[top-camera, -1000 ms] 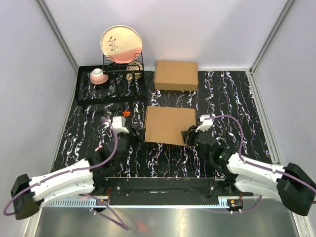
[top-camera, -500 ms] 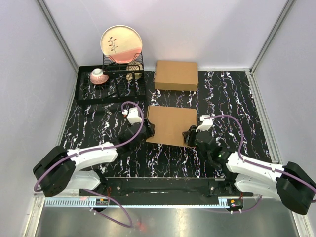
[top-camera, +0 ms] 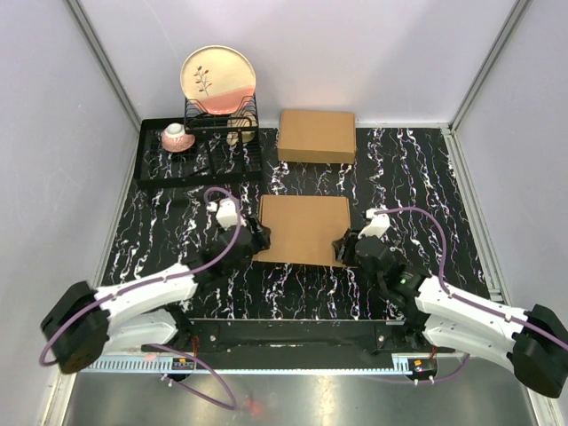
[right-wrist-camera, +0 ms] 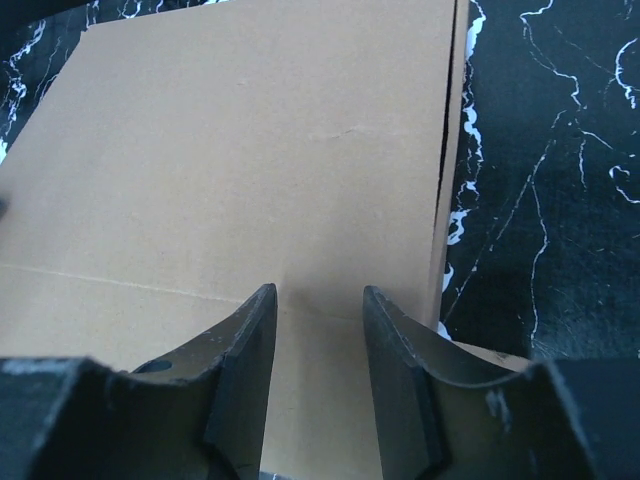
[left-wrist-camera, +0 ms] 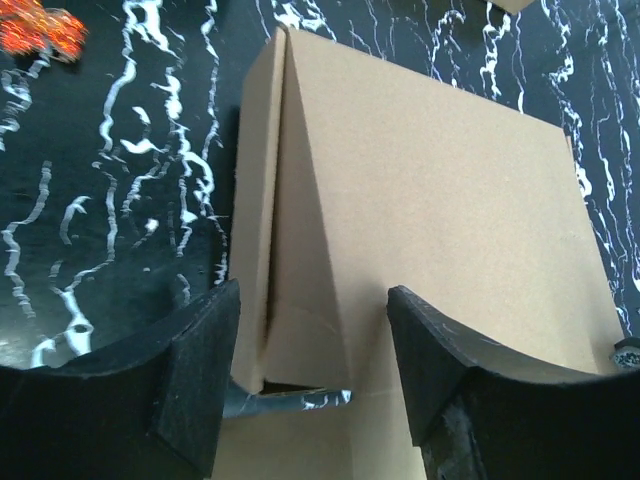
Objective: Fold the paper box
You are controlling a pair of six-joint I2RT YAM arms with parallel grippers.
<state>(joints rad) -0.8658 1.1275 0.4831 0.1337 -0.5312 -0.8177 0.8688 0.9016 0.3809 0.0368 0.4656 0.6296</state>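
Observation:
The paper box point(top-camera: 304, 229) lies flat and closed in the middle of the table, plain brown cardboard. My left gripper point(top-camera: 258, 241) is at its near left corner. In the left wrist view its jaws stand open astride that corner point(left-wrist-camera: 312, 330), where the side wall point(left-wrist-camera: 258, 200) gapes slightly from the lid point(left-wrist-camera: 430, 180). My right gripper point(top-camera: 344, 249) is at the near right corner. Its fingers point(right-wrist-camera: 250, 350) hang open over the lid point(right-wrist-camera: 250, 150), close to the right edge, with nothing clamped.
A second made-up brown box point(top-camera: 317, 135) sits at the back. A black dish rack point(top-camera: 200, 151) at the back left holds a plate point(top-camera: 218, 78) and a cup point(top-camera: 177, 136). A small orange thing point(left-wrist-camera: 40, 25) lies left of the box.
My left arm moved down at the box's near left corner. The box turned slightly and now lies squarer. My right gripper stayed at the right corner, jaws a little wider.

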